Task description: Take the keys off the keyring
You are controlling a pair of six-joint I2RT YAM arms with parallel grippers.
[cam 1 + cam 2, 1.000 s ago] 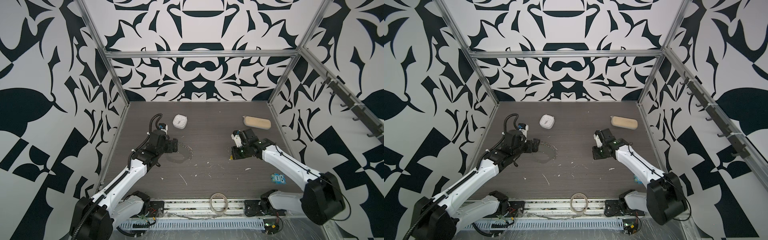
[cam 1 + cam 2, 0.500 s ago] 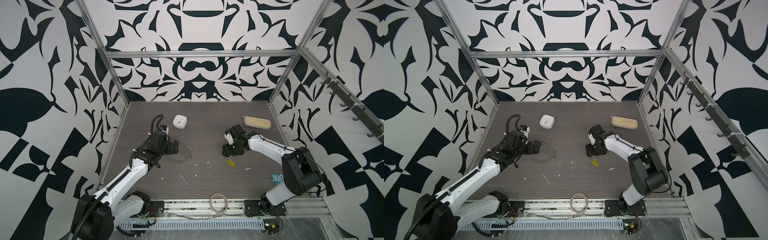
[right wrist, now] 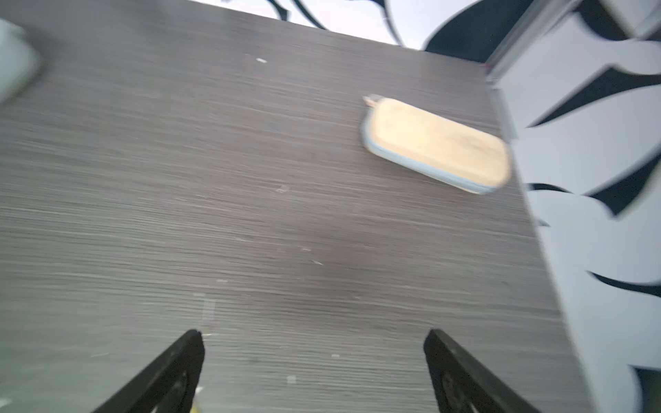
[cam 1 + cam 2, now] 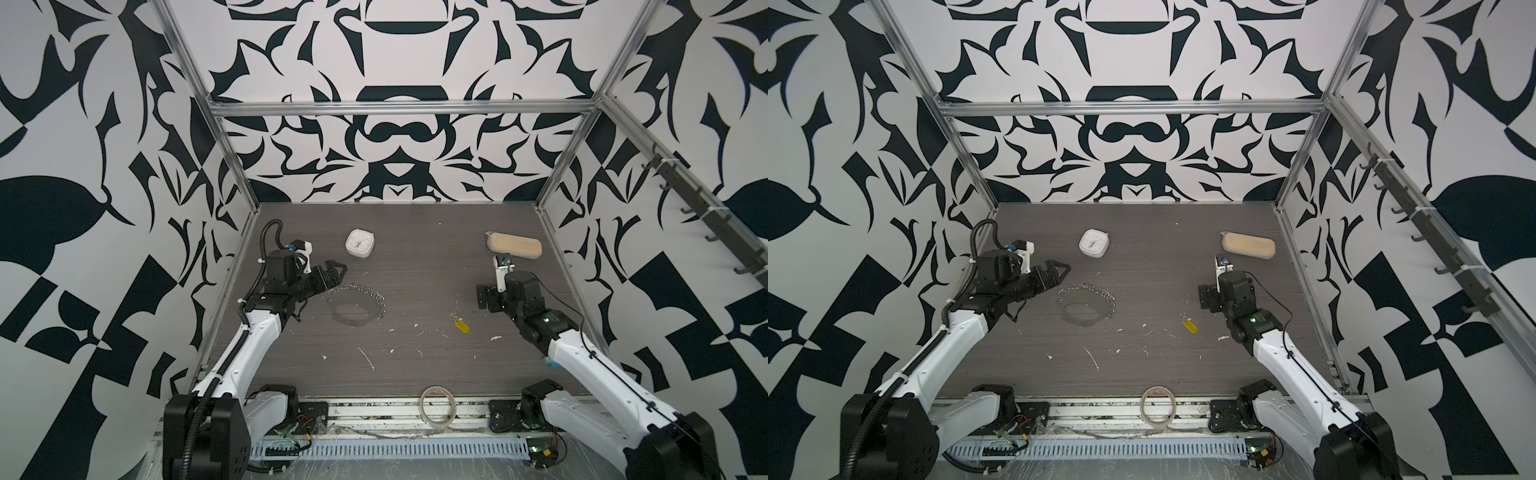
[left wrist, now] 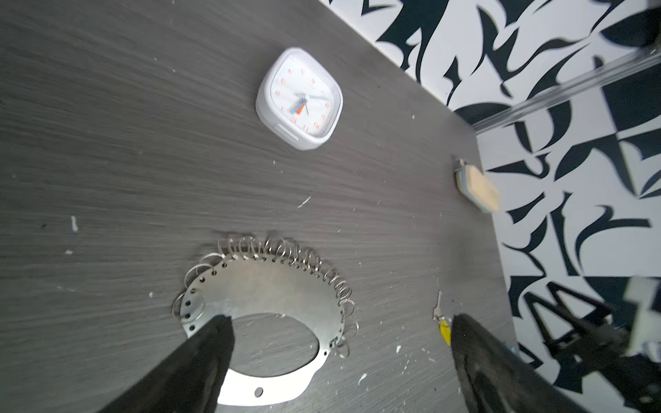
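Dark wood-grain table (image 4: 415,257) fills the floor of a black-and-white patterned booth. On it the keys (image 4: 461,326), a yellow tag with a small metal piece, lie loose right of centre, well apart from the keyring (image 4: 358,288), a flat metal plate fringed with wire rings, left of centre. The right gripper (image 4: 483,294) hovers near the keys, spread wide with nothing in it. The left gripper (image 4: 332,272) is just beside the keyring's left end, also wide apart and empty; whether its finger (image 5: 211,343) touches the plate cannot be told. A clock (image 4: 360,244) and a tan case (image 4: 514,245) lie farther back, a tape roll (image 4: 437,409) at the front edge.
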